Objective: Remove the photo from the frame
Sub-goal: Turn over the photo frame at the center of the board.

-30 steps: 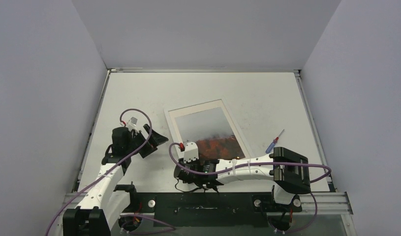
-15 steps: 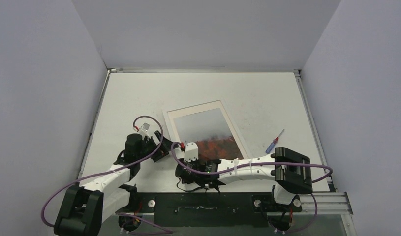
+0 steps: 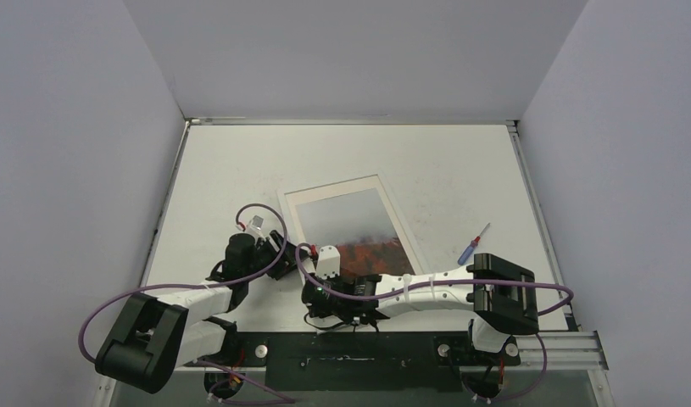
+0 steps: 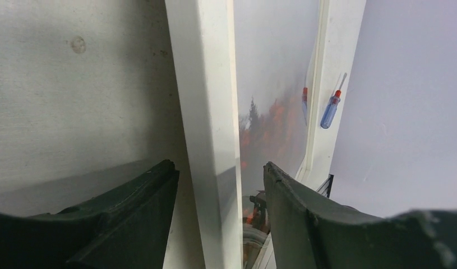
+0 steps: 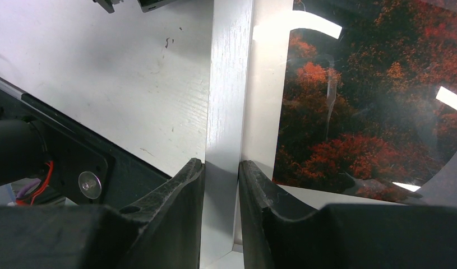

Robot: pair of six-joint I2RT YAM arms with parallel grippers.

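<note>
Photo (image 5: 377, 95) lies inside the frame (image 5: 226, 84), just right of the right claw (image 5: 221, 168), which is clamped on a white border strip. Left claw (image 4: 217, 174) straddles the same strip, half open, gripping nothing.

Frame (image 3: 333, 186): is lying flat on the table (image 3: 460, 161), near the middle and slightly askew.
Photo (image 3: 354, 220): is being kept inside the frame.
Screwdriver (image 3: 473, 244): is lying on the table to the right of the frame, apart from it.
Left gripper (image 4: 217, 179): is being placed astride the frame's left strip, one finger outside it and one over the photo.
Right gripper (image 5: 221, 168): is being pressed onto the strip by the frame's near left corner, a finger against each side.
</note>
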